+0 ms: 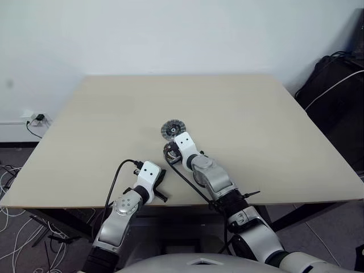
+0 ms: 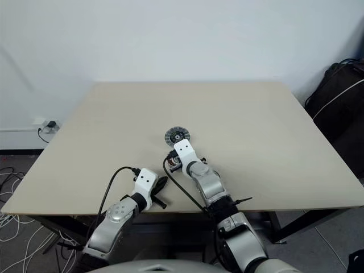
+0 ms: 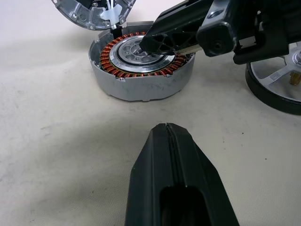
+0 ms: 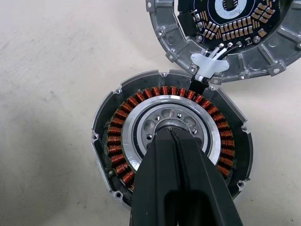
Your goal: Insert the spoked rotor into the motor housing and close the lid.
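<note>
Left pincer (image 3: 169, 136), nearest, fingers together, empty, hovering over the beige table (image 1: 256, 114). Round grey motor housing (image 4: 171, 146) with copper windings lies mid-table. Right pincer (image 4: 171, 134), fingers together, tip at its silver centre. Grey segmented lid (image 1: 170, 130) lies open just beyond. Spoked silver rotor (image 3: 277, 84) rests beside the housing, seemingly not inserted; insertion and lid closing remain.

On the table (image 1: 256, 125), the lid (image 1: 170, 130) lies just beyond the motor housing (image 4: 171, 141), the spoked rotor (image 3: 277, 84) beside it.
</note>
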Controlling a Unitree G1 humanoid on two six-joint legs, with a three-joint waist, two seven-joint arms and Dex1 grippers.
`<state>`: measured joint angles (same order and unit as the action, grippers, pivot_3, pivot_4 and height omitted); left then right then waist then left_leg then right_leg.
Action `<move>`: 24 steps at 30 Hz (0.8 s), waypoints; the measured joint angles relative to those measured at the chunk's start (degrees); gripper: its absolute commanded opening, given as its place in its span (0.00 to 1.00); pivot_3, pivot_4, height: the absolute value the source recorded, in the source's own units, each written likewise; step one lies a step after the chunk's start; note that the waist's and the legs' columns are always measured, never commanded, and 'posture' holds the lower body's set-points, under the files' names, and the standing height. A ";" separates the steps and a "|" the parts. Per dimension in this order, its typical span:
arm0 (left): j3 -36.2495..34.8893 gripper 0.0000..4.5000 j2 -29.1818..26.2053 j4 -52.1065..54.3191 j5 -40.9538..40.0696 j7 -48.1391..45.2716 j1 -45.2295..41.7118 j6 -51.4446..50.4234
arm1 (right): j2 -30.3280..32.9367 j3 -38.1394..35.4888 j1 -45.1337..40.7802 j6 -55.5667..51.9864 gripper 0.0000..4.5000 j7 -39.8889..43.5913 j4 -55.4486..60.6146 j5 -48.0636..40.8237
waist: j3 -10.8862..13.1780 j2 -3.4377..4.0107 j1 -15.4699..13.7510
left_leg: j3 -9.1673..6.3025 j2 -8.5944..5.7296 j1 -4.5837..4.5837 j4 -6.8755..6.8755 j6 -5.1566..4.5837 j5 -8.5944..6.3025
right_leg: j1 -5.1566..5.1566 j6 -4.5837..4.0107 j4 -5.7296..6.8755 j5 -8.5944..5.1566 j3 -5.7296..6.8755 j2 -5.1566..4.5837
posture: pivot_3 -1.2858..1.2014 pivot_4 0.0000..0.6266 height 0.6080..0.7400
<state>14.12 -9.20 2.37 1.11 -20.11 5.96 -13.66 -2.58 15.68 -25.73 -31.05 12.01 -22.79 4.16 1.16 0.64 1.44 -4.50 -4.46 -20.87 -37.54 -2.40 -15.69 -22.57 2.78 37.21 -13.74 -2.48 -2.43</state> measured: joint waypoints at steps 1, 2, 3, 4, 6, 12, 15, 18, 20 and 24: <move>0.00 0.00 0.00 0.00 0.00 0.02 0.00 0.00 | 0.01 -0.04 0.00 -0.07 0.01 0.02 0.02 -0.01 | 0.00 0.00 0.00 | 0.00 0.00 0.00 0.00 0.00 0.00 | 0.00 0.00 0.00 0.00 0.00 0.00 | 0.52 0.00 1.00; 0.00 0.00 0.00 0.00 0.00 0.02 0.00 0.00 | 0.04 -0.06 0.01 -0.28 0.01 0.06 0.03 -0.02 | 0.00 0.00 0.00 | 0.00 0.00 0.00 0.00 0.00 0.00 | 0.00 0.00 0.00 0.00 0.00 0.00 | 0.52 0.00 1.00; 0.00 0.00 0.00 0.00 -0.01 0.03 0.01 -0.01 | 0.15 -0.06 0.05 -0.56 0.01 0.10 0.15 -0.01 | 0.00 0.01 0.00 | 0.00 0.00 0.00 0.00 0.00 0.00 | 0.00 0.00 0.00 0.00 0.00 0.00 | 0.52 0.00 1.00; -0.01 0.00 0.00 0.00 -0.01 0.04 0.01 -0.01 | 0.28 -0.06 0.09 -0.92 0.01 0.16 0.42 -0.01 | 0.00 0.01 0.00 | 0.00 0.00 0.00 0.00 0.00 0.00 | 0.00 0.00 0.00 0.00 0.00 0.00 | 0.52 0.00 1.00; 0.00 0.00 0.00 0.00 -0.01 0.04 0.01 -0.02 | 0.71 -0.06 0.43 -1.88 0.01 0.25 1.44 -0.02 | 0.00 0.00 -0.02 | 0.00 0.00 0.00 0.00 0.00 0.00 | 0.00 0.00 0.00 0.00 0.00 -0.01 | 0.52 0.00 1.00; 0.02 0.00 -0.03 0.00 -0.01 -0.01 0.02 -0.04 | 1.98 -0.12 2.31 -4.48 0.01 0.25 5.09 -0.02 | 0.00 0.01 -0.10 | -0.01 0.00 0.00 0.01 0.00 0.00 | 0.01 0.00 0.00 0.00 0.00 -0.01 | 0.52 0.00 1.00; 0.06 0.00 -0.04 0.00 -0.01 -0.09 0.02 -0.05 | 2.03 -0.12 2.42 -4.77 0.01 0.15 5.45 -0.02 | 0.00 0.01 -0.09 | 0.00 0.00 0.01 0.01 0.00 0.00 | 0.01 0.00 0.00 0.00 0.00 -0.01 | 0.52 0.00 1.00; 0.06 0.00 -0.06 0.00 -0.01 -0.24 0.01 -0.08 | 2.00 -0.13 2.49 -4.72 0.01 0.10 5.53 -0.05 | 0.00 0.01 -0.09 | 0.00 0.00 0.00 0.01 0.00 0.00 | 0.01 0.00 -0.01 0.00 0.00 -0.01 | 0.52 0.00 1.00; 0.06 0.00 -0.06 0.00 -0.01 -0.36 0.01 -0.09 | 1.92 -0.18 2.52 -4.50 0.01 0.05 5.53 -0.05 | 0.00 0.01 -0.10 | 0.00 0.00 0.00 0.01 0.00 0.00 | 0.01 0.00 -0.01 0.00 0.00 -0.01 | 0.52 0.00 1.00; 0.05 0.00 -0.06 0.00 0.00 -0.41 0.01 -0.10 | 1.89 -0.25 2.55 -3.11 0.01 -0.23 5.56 -0.07 | 0.00 0.01 -0.09 | 0.00 0.00 0.00 0.01 0.00 0.00 | 0.01 0.00 -0.01 0.00 0.00 -0.01 | 0.52 0.00 1.00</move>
<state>14.18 -9.26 2.37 1.11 -20.52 5.97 -13.76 -0.69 15.43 -23.17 -34.17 11.78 -17.24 4.09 1.17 0.65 1.35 -4.50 -4.46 -20.87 -37.53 -2.40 -15.69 -22.56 2.78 37.20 -13.74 -2.47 -2.44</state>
